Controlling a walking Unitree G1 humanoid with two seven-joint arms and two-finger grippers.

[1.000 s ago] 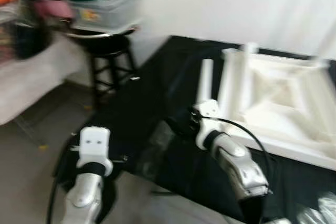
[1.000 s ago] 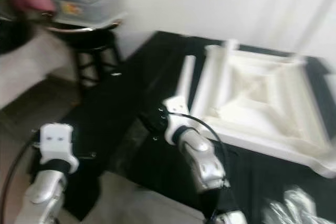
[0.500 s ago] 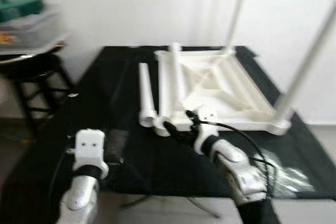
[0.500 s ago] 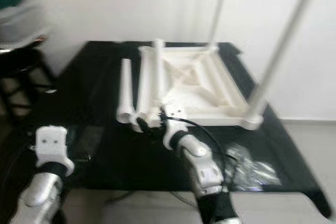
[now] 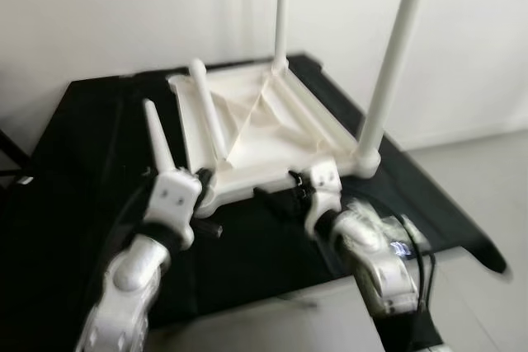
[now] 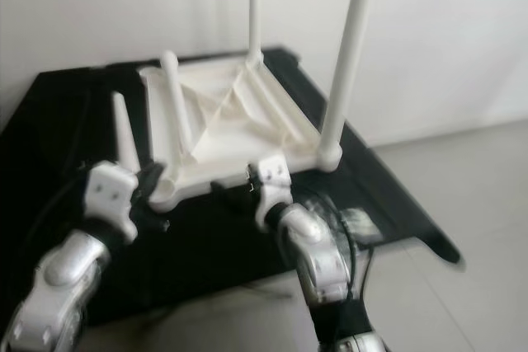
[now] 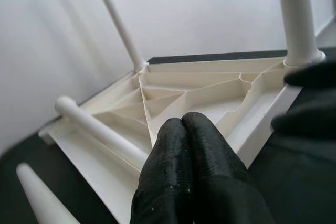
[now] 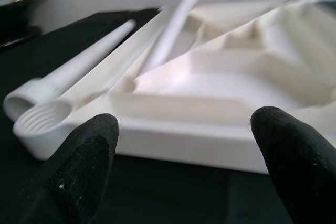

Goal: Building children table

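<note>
Where the upturned tabletop (image 5: 247, 133) lies, two legs fitted, two loose, left hand (image 7: 191, 169) together, right hand (image 8: 184, 145) apart.

L arm (image 5: 132, 274) reaches fwd from near left, silver forearm angled up and a bit right, white wrist block at its far end. L gripper (image 7: 191, 145) has both black fingers pressed together, tips touching. R arm (image 5: 375, 261) comes from near right, forearm slanting far-left, black cable looped along it. R gripper (image 8: 184, 145) has fingers spread wide apart, one black fingertip (image 8: 79, 156) on each side, nothing between them
</note>
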